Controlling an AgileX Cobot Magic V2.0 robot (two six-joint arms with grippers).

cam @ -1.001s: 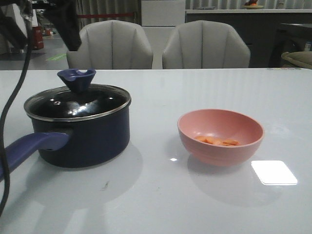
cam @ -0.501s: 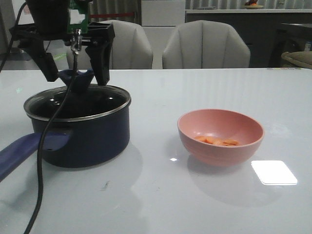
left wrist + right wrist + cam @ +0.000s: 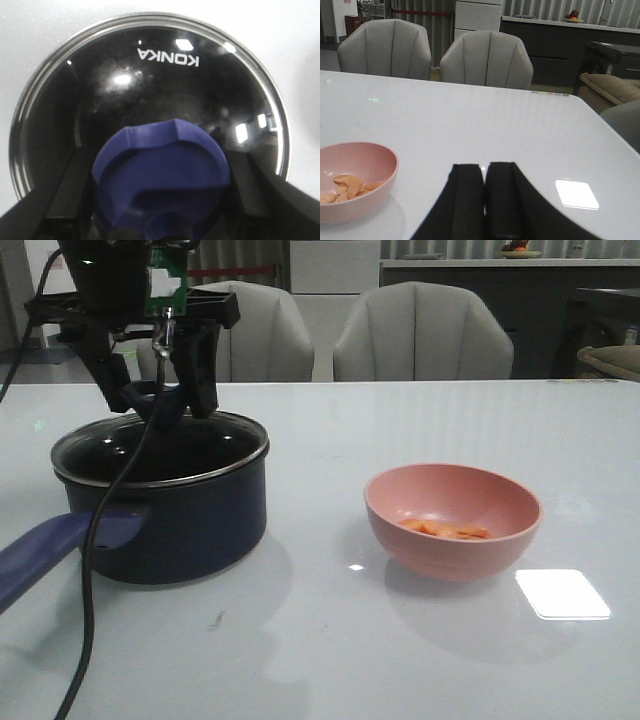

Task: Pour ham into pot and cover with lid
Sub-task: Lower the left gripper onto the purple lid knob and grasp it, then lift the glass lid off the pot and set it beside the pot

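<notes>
The dark navy pot (image 3: 180, 530) stands at the table's left, its purple-blue handle (image 3: 50, 545) pointing toward the near left. The glass lid (image 3: 210, 445) (image 3: 165, 85) rests on the pot. My left gripper (image 3: 163, 405) (image 3: 160, 162) hangs over it, with a finger against each side of the blue knob (image 3: 155, 398) (image 3: 160, 170). The ham (image 3: 445, 530) (image 3: 347, 185) lies as a few orange pieces in the pink bowl (image 3: 450, 562) (image 3: 365, 202) at right. My right gripper (image 3: 485, 170) is shut and empty, above the table to the right of the bowl.
Two grey chairs (image 3: 225, 335) (image 3: 420, 335) stand behind the far table edge. A black cable (image 3: 95, 570) hangs from the left arm across the pot's front. A bright glare patch (image 3: 562, 593) lies on the table right of the bowl.
The left gripper came down over the pot from above. Its fingers, spread wide half a second ago, have drawn in against the lid's knob. Bowl and ham are unmoved.
</notes>
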